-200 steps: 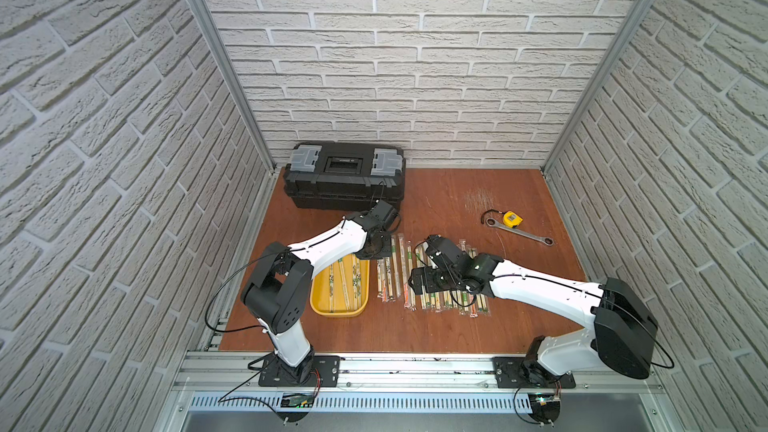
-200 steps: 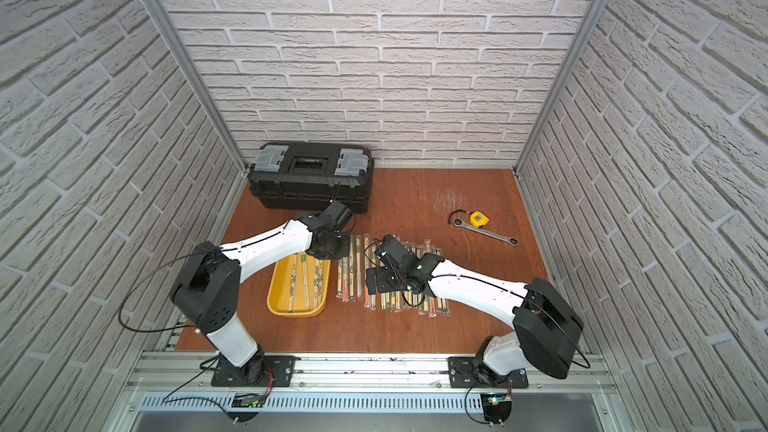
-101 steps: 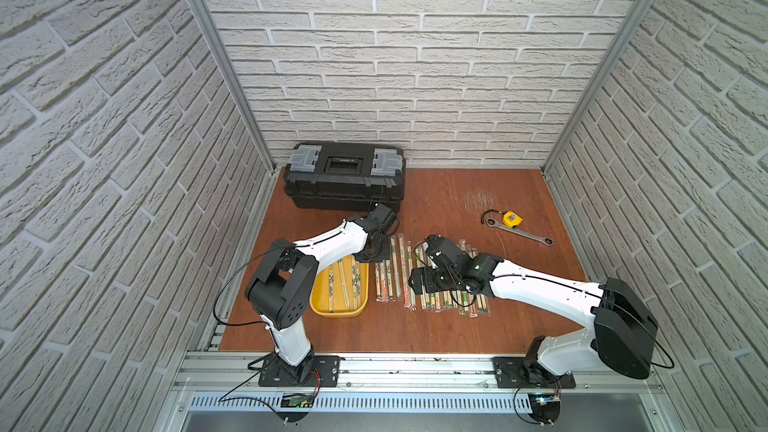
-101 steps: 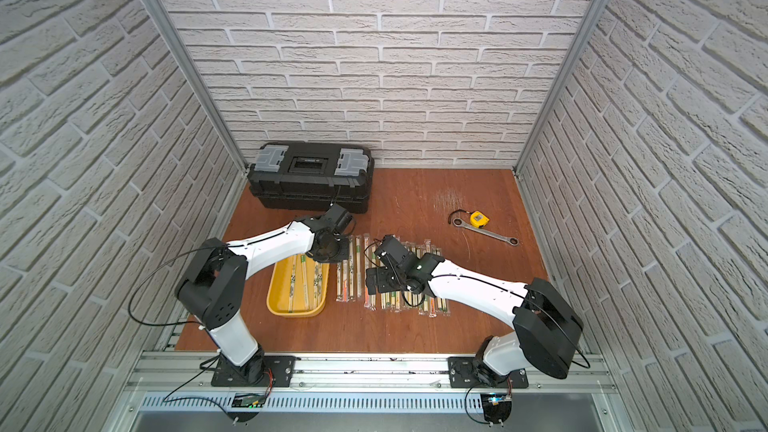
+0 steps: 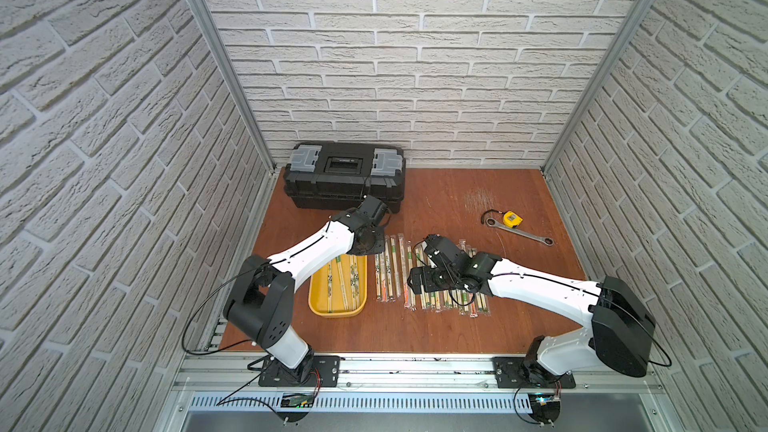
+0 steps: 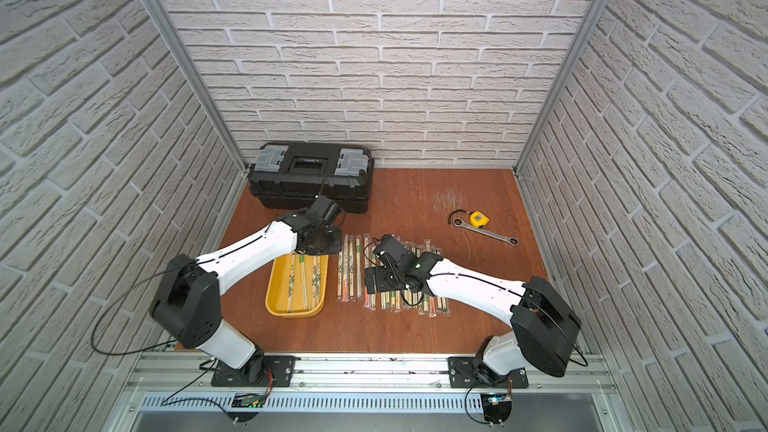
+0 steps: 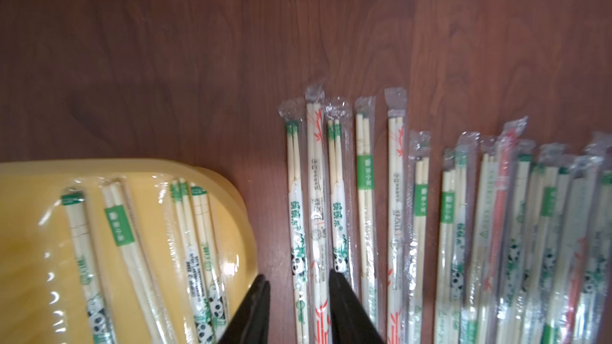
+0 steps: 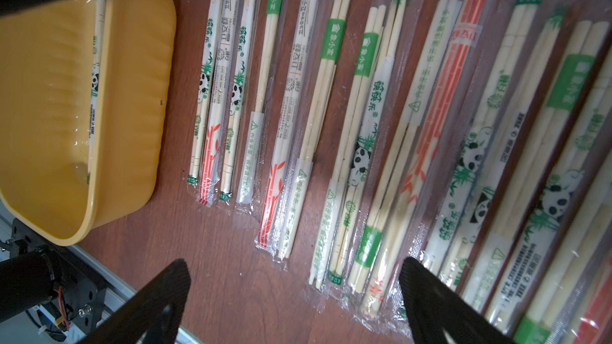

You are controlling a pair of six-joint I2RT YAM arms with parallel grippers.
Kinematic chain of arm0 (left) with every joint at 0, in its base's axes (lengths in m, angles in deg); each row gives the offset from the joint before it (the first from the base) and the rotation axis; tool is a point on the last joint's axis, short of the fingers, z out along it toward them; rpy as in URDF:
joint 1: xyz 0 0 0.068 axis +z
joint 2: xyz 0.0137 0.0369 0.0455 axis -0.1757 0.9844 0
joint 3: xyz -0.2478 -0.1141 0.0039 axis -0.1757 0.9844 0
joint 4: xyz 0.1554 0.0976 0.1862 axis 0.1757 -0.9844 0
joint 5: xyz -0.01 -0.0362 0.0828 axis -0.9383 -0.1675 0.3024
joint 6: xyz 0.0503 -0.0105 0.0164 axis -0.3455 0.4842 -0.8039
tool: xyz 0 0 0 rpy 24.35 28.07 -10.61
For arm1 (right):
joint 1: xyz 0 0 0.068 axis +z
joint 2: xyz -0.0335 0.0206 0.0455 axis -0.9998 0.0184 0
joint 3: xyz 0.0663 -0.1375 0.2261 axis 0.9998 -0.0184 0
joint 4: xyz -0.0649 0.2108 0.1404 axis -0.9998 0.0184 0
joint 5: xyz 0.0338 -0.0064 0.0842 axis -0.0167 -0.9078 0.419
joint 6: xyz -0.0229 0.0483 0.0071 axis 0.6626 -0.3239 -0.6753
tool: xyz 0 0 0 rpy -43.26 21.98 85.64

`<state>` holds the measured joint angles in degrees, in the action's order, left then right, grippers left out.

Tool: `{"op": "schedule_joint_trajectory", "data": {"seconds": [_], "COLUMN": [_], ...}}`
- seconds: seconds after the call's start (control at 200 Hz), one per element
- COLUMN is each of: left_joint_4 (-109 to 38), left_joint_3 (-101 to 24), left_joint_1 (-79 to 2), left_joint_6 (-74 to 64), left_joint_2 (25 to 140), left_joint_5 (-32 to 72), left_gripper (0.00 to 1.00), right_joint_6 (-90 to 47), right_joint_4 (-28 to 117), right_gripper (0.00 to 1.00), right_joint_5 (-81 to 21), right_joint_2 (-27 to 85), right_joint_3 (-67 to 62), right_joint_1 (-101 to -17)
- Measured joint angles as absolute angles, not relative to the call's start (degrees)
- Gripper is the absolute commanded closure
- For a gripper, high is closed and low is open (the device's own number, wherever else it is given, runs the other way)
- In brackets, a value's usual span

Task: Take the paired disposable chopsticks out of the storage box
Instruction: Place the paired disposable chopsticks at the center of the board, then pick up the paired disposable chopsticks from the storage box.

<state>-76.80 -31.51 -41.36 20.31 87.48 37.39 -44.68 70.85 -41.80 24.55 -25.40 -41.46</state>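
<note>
Shallow yellow plastic tray [image 5: 337, 312] sits on the reddish-brown wooden surface [image 5: 449, 326], toward its front-left corner. A few pale bamboo chopstick pairs in clear printed sleeves [image 5: 341, 280] lie inside it. Many more sleeved pairs [image 5: 390, 272] lie in a row on the surface just beside the tray, toward the middle. Left hand [image 7: 297, 277]: fingers apart, in the air above the tray end of that row, not clamped. Right hand [image 8: 294, 263]: fingers wide apart above the row, empty.

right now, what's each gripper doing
left gripper: open, holding nothing, jaws in the air above laid-out chopsticks
right gripper: wide open, empty
</note>
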Motion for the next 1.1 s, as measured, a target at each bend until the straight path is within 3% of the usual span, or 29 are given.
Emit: {"op": "schedule_joint_trajectory", "data": {"seconds": [0.395, 1.095], "left_joint_4": [-80.28, -75.84], "left_joint_3": [-17.17, -13.96], "left_joint_1": [-28.38, -27.48], "left_joint_6": [20.31, 20.37], "left_joint_2": [77.38, 84.07], "left_joint_5": [38.65, 35.88], "left_gripper": [0.59, 0.60], "right_joint_6": [-44.63, -44.17], "right_joint_4": [74.24, 79.35], "right_gripper": [0.01, 0.03], "right_joint_5": [-41.83, -38.70], "right_joint_2": [35.26, 53.03], "right_joint_3": [-14.30, 5.31], "right_joint_1": [-38.88, -34.23]}}
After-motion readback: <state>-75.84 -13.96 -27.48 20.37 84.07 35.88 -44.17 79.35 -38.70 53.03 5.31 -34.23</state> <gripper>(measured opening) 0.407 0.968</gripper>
